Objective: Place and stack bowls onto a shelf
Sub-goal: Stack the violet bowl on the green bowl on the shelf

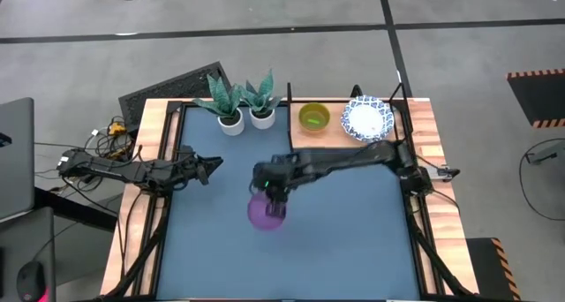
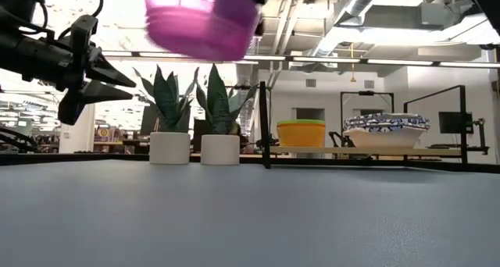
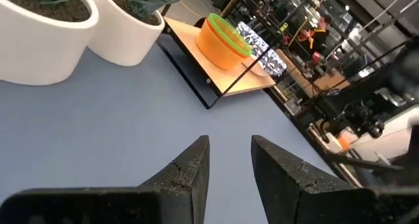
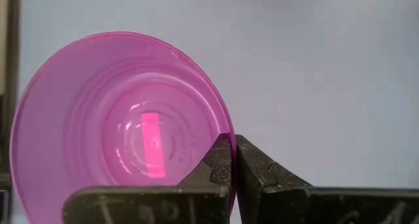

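Note:
My right gripper point(image 1: 275, 201) is over the table's middle, shut on the purple bowl point(image 1: 264, 213), which is high above the table in the low view point(image 2: 201, 21). My left gripper point(image 1: 214, 166) hovers open near the left edge, touching nothing. On the wooden shelf point(image 1: 334, 135) at the far right stand a green-rimmed yellow bowl stack point(image 1: 313, 117) and the white blue-rimmed bowls point(image 1: 367, 118). The red bowl is hidden. My right gripper pinches the purple bowl's rim point(image 4: 226, 160), one finger point(image 4: 213, 165) inside the bowl and one point(image 4: 262, 171) outside its wall. The fingers come from above, pointing down. The bowl hangs below them, lifted clear of the table, mouth up and slightly tilted.
Two small white plant pots point(image 1: 246, 117) stand at the far edge left of the shelf. The shelf's thin black frame point(image 2: 265, 126) rises at its left side. Blue-grey tabletop point(image 1: 291, 258) lies bare toward the near edge.

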Controlling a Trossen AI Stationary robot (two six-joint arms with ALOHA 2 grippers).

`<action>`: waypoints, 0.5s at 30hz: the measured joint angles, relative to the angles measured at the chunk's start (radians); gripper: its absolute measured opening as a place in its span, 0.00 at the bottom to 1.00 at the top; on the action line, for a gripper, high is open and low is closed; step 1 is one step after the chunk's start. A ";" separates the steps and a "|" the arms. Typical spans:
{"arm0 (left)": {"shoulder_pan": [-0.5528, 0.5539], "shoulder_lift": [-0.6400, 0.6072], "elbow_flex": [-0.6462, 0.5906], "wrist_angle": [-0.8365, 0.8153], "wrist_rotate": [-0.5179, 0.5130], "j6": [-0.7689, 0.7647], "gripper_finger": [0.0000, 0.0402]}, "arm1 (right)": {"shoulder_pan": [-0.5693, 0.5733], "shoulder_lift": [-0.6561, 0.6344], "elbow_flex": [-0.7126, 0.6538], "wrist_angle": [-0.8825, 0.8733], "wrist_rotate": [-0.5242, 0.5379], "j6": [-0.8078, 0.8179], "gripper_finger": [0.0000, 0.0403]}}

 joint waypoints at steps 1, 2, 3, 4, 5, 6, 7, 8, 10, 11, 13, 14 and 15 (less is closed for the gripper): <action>0.000 0.000 0.000 0.000 0.000 -0.006 0.24 | -0.015 -0.029 0.000 -0.016 0.020 -0.013 0.06; 0.000 0.000 0.000 0.000 0.000 -0.012 0.24 | -0.033 -0.058 0.000 -0.029 0.040 -0.026 0.06; 0.000 0.000 0.000 0.000 0.000 -0.014 0.24 | -0.053 -0.091 0.000 -0.039 0.068 -0.039 0.06; 0.000 0.000 0.000 0.000 0.000 -0.015 0.24 | -0.075 -0.121 0.000 -0.049 0.099 -0.049 0.06; 0.000 0.000 0.000 0.000 -0.001 -0.016 0.24 | -0.099 -0.148 0.000 -0.053 0.134 -0.054 0.06; 0.000 0.000 0.000 0.000 -0.001 -0.016 0.24 | -0.126 -0.179 0.000 -0.057 0.168 -0.054 0.06; 0.000 0.000 0.000 0.000 -0.001 -0.016 0.24 | -0.155 -0.205 0.000 -0.062 0.201 -0.054 0.06; 0.000 0.000 0.000 0.000 -0.001 -0.016 0.24 | -0.188 -0.226 0.000 -0.067 0.230 -0.055 0.06; 0.000 0.000 0.000 0.000 -0.004 -0.016 0.24 | -0.258 -0.264 0.000 -0.076 0.264 -0.054 0.06; 0.000 0.000 0.000 0.000 -0.004 -0.016 0.24 | -0.296 -0.279 0.000 -0.082 0.270 -0.054 0.06; 0.000 0.000 0.000 0.000 -0.007 -0.012 0.24 | -0.377 -0.306 0.000 -0.094 0.276 -0.053 0.06; 0.000 0.000 0.000 0.000 -0.006 -0.011 0.24 | -0.417 -0.318 0.000 -0.104 0.278 -0.054 0.06; 0.000 0.000 0.000 0.000 -0.007 -0.009 0.24 | -0.459 -0.326 0.000 -0.110 0.278 -0.053 0.06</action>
